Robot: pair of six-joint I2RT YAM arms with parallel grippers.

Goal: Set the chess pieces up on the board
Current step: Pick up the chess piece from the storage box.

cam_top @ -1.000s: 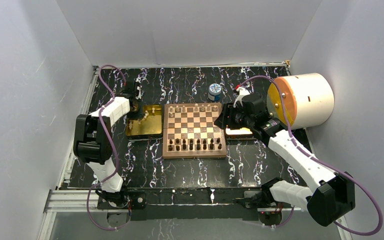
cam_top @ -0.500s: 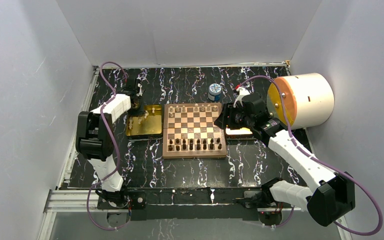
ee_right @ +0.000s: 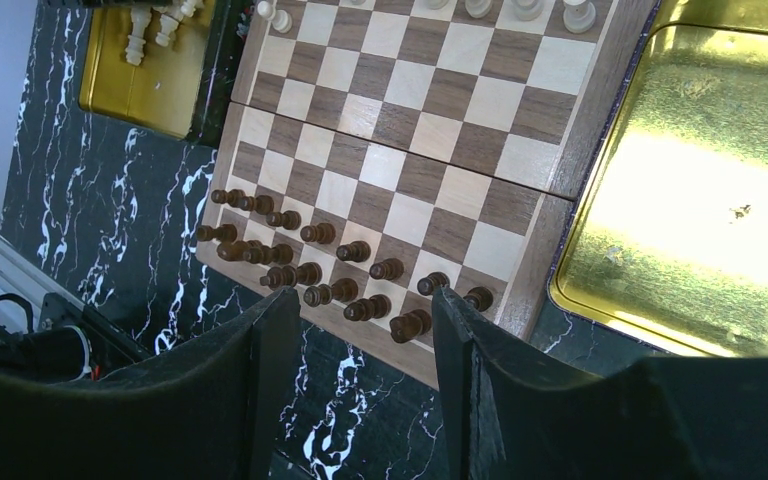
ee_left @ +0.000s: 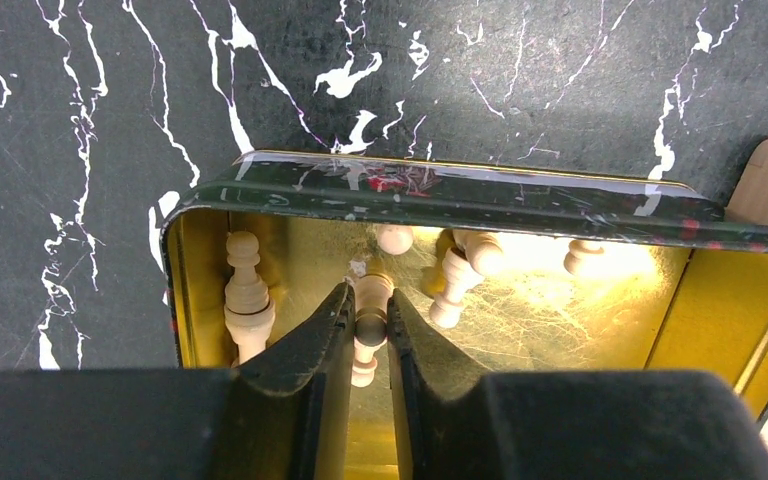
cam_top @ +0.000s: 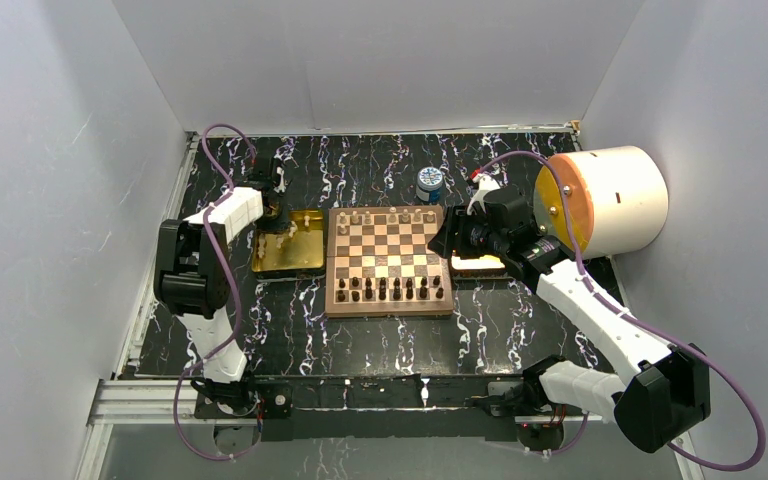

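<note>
Left tool (ee_left: pixel 368 296) of mine is pressed in on one cream chess piece (ee_left: pixel 367 342), pinching it between both fingers inside the gold tray (ee_left: pixel 580 330) left of the board (cam_top: pixel 388 262). Several more cream pieces (ee_left: pixel 247 300) lie loose in that tray, and a few others stand along the board's far row. Over the middle of the board's right edge my right tool (ee_right: pixel 363 298) hangs spread and empty, beyond the dark pieces (ee_right: pixel 320 234).

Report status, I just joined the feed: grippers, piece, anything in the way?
Left gripper shut on a cream piece inside the gold tray. Right gripper open, empty, over the board. Other pieces lie close beside it.
</note>
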